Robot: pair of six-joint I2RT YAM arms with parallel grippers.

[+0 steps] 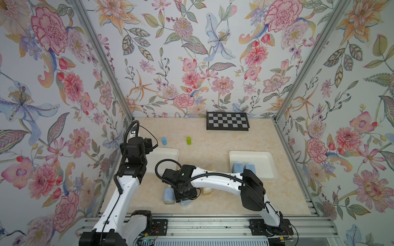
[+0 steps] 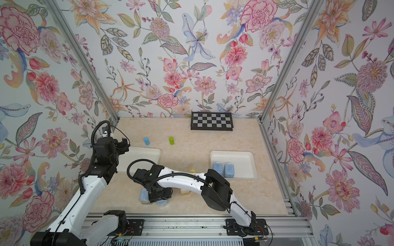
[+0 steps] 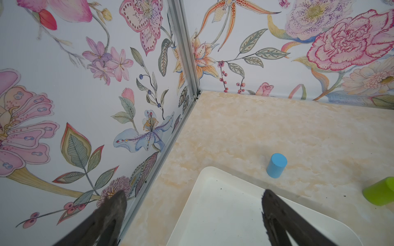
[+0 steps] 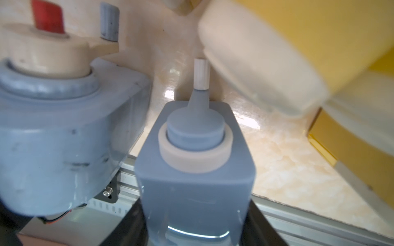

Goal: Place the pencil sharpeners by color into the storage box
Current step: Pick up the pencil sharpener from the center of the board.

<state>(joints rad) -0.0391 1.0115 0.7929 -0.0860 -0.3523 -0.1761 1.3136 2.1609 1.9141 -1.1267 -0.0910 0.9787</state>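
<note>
My right gripper (image 4: 195, 223) is shut on a light blue pencil sharpener (image 4: 195, 170) with a cream collar, near the table's front edge (image 1: 185, 202). A second light blue sharpener (image 4: 53, 149) lies right beside it (image 1: 168, 196). Yellow sharpeners (image 4: 319, 42) lie close on the other side, partly hidden under the right arm (image 1: 206, 190). Two light blue sharpeners (image 1: 237, 167) (image 1: 248, 167) stand in the right white storage box (image 1: 266, 153). My left gripper (image 3: 193, 196) hangs open and empty over the left white storage box (image 3: 223, 213).
A small blue cylinder (image 1: 164, 141) and a green cylinder (image 1: 189, 140) stand upright behind the left box. A checkerboard (image 1: 227, 121) lies at the back wall. An aluminium rail (image 1: 213, 223) runs along the front edge. Flowered walls close in three sides.
</note>
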